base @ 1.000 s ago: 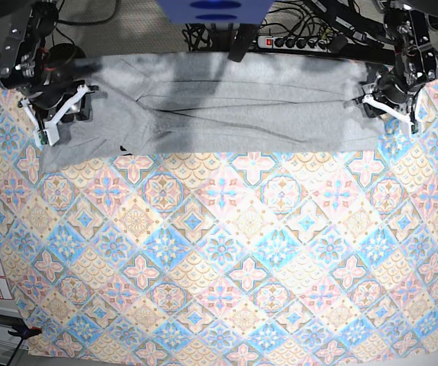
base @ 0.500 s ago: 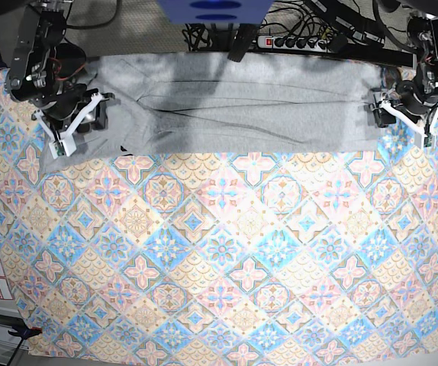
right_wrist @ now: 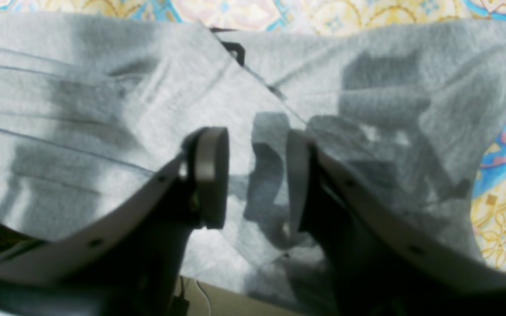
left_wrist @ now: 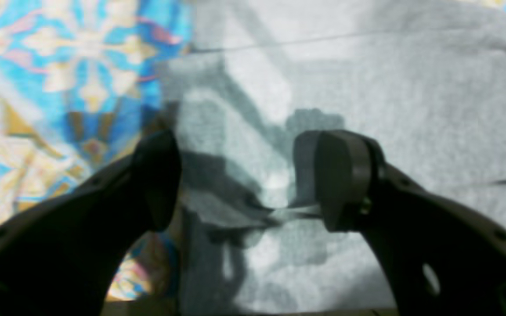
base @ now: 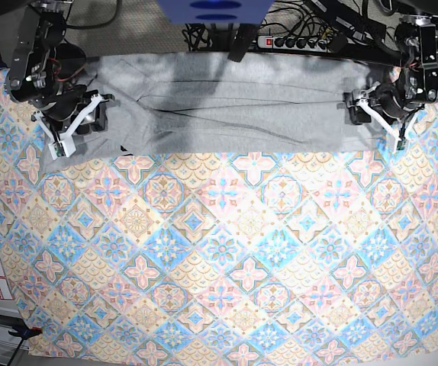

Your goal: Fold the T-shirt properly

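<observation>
**Both pincers over the ends of a folded T-shirt**

Left pincer (base: 373, 113): jaws spread wide, nothing between them, above the T-shirt's (base: 234, 107) 3 o'clock edge. Right pincer (base: 78, 122): jaws partly apart, gripping nothing visible, over the 9 o'clock end. The grey T-shirt lies as a band along the 12 o'clock edge of the tile-patterned cloth (base: 227, 259) covering the surface.

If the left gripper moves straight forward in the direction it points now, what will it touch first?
Most likely the T-shirt: the open left gripper points down at the grey fabric near its edge, with nothing between them. One finger sits near the patterned cloth; depth is unclear.
</observation>
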Tool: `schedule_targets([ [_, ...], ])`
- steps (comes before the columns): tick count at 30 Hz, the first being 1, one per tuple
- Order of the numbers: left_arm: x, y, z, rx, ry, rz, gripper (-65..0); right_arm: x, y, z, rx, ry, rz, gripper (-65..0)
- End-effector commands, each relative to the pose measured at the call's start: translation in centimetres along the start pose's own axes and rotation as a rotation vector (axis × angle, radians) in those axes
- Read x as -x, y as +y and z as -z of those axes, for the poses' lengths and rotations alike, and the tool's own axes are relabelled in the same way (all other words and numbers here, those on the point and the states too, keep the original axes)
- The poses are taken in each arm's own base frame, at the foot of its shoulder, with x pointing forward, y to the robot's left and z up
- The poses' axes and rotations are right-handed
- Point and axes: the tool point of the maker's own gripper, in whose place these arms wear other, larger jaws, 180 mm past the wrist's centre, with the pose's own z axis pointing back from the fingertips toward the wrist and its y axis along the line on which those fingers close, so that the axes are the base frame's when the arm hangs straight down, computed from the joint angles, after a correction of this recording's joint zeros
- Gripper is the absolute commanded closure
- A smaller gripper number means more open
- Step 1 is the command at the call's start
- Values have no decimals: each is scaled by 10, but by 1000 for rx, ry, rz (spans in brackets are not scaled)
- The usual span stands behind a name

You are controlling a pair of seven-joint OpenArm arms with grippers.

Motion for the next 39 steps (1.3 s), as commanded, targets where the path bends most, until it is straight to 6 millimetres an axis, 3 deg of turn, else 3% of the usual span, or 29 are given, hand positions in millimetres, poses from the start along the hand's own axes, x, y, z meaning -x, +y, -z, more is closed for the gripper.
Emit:
schedule_targets([
  [1,2,14,-1,-30,9,-5,-485,-11,-2,-5,3,-36,-15,-221],
  [6,22,22,7,-40,63,-46,-485,-11,-3,-5,6,-37,-13,-221],
  [11,30,10,11,-15,74,-66,-461,-12,-3,-5,5,-38,-14,-221],
  [13,35,-3,14,13,91,-45,-377,-12,-2,-5,3,-38,-15,-221],
  [17,39,-25,19,58,105,4,-139,-12,-2,-5,3,-38,-15,-221],
  [20,32,-46,17,116,76,30,-121,-12,-3,-5,5,-38,-14,-221],
  [24,19,-54,12,137,35,61,-56,-12,-3,-5,5,-38,-14,-221],
  [26,9,-42,9,110,6,41,0,-12,-3,-5,5,-38,-14,-221],
  [28,-1,-19,2,57,-32,-7,0,-12,-3,-5,5,-38,-14,-221],
  [39,-69,64,-36,-127,-224,-101,0,-11,-2,-5,2,-36,-16,-221],
])
